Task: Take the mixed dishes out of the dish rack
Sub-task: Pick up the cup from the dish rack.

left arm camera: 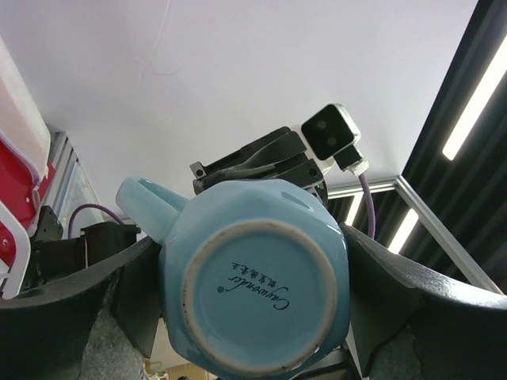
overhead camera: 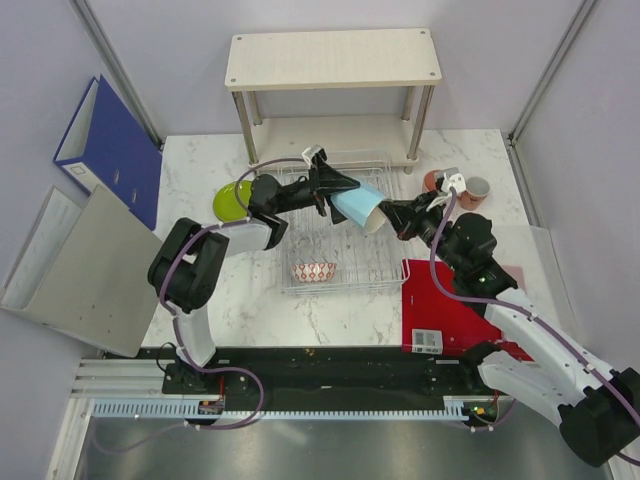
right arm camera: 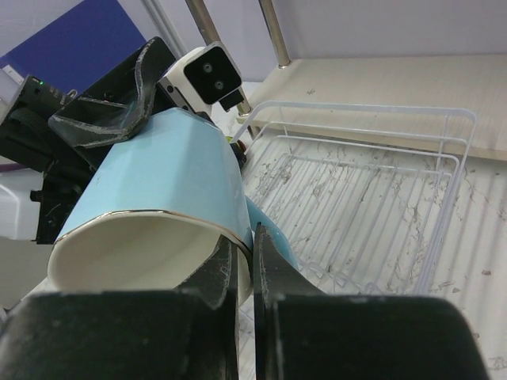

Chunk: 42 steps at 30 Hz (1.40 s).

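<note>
Jaws of left gripper (overhead camera: 343,186) spread wide, clamped round base of light blue cup (overhead camera: 360,208); cup held tilted, mid-air over dish rack (right arm camera: 444,170), mouth offered rightward, prob. for handover. Right gripper (overhead camera: 392,214) pinched shut on rim wall.

Right gripper (right arm camera: 245,255) is pinching the rim of the light blue cup (right arm camera: 158,174): one finger (right arm camera: 215,275) is sitting inside the mouth, the other outside against the wall, jaws closed tight on it. Cup is lying on its side, mouth facing the fingers. Beyond the fingers, at the cup's far end, left gripper (right arm camera: 103,138) is clamping the cup, its camera (right arm camera: 210,74) showing just above. Dish rack (right arm camera: 444,158) is lying beyond and right of the fingers. Wooden shelf (right arm camera: 380,79) is standing behind the rack, blue binder (right arm camera: 71,39) leaning far left.
</note>
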{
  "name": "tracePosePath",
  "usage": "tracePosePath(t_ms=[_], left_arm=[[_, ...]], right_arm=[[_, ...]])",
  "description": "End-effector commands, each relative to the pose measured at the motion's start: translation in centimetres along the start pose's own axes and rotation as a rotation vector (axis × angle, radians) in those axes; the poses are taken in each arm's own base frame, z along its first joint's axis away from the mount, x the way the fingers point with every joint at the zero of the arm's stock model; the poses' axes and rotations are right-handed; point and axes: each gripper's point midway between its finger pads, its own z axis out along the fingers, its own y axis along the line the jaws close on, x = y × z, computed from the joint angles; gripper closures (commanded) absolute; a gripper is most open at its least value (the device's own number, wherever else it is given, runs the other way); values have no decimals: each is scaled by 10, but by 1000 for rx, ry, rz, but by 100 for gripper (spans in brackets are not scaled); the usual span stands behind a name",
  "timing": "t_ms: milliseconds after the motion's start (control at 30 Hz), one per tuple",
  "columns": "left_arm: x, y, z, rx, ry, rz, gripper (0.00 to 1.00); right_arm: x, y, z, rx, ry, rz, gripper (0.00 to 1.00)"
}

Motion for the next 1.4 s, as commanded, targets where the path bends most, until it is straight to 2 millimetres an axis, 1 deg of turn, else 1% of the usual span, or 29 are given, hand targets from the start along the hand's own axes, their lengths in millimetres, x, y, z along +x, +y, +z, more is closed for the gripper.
tracePosePath(t_ms=[0, 33, 67, 100, 133, 200, 233, 267, 333, 400, 433, 500, 533, 567, 600, 867, 967, 1067, 1100, 1133, 1200, 1300, 1367], left_arm=[[7, -53, -7, 223, 41, 368, 51], [7, -54, -5, 227, 48, 367, 59], [6, -52, -4, 224, 50, 361, 81], [6, -50, -3, 225, 52, 357, 92], [7, -49, -2, 226, 59, 354, 98], [12, -47, -1, 227, 83, 357, 98], [16, -47, 1, 229, 101, 356, 98], [18, -47, 2, 231, 110, 356, 98], [23, -45, 3, 235, 137, 350, 98], [25, -45, 4, 234, 148, 347, 98], [25, -44, 4, 233, 150, 347, 98], [26, -43, 4, 230, 154, 343, 98], [26, -44, 4, 230, 156, 346, 98], [27, -43, 5, 229, 158, 344, 98], [28, -43, 5, 229, 159, 344, 98], [35, -41, 8, 225, 184, 340, 98], [44, -40, 12, 228, 210, 341, 98], [52, -40, 15, 230, 233, 340, 98], [54, -39, 16, 229, 239, 339, 98], [55, -38, 16, 227, 244, 337, 98], [59, -38, 17, 229, 254, 338, 98], [64, -39, 18, 230, 269, 344, 98], [66, -38, 19, 229, 275, 342, 98]], right_arm=[[-86, 43, -14, -115, -211, 90, 100], [-87, 46, -15, -128, -208, 86, 100], [-87, 49, -15, -146, -202, 85, 100], [-84, 49, -13, -150, -192, 83, 100], [-82, 50, -12, -155, -185, 80, 100], [-74, 52, -8, -179, -157, 68, 100], [-73, 54, -7, -191, -155, 63, 99], [-67, 54, -4, -198, -140, 63, 96], [-66, 54, -2, -206, -141, 64, 89], [-59, 53, 1, -211, -124, 65, 84], [-58, 54, 3, -216, -123, 64, 78], [-55, 54, 5, -221, -113, 63, 73], [-55, 53, 5, -221, -113, 63, 66], [-53, 52, 6, -218, -110, 59, 62], [-52, 51, 7, -213, -107, 59, 60], [-40, 39, 15, -171, -89, 46, 60], [-33, 36, 19, -162, -76, 41, 65], [-28, 33, 24, -158, -67, 49, 79], [-26, 33, 25, -161, -64, 51, 80], [-25, 33, 26, -164, -61, 52, 80], [-21, 32, 28, -165, -55, 57, 76], [-19, 32, 31, -169, -51, 63, 73], [-16, 32, 32, -172, -46, 67, 61]])
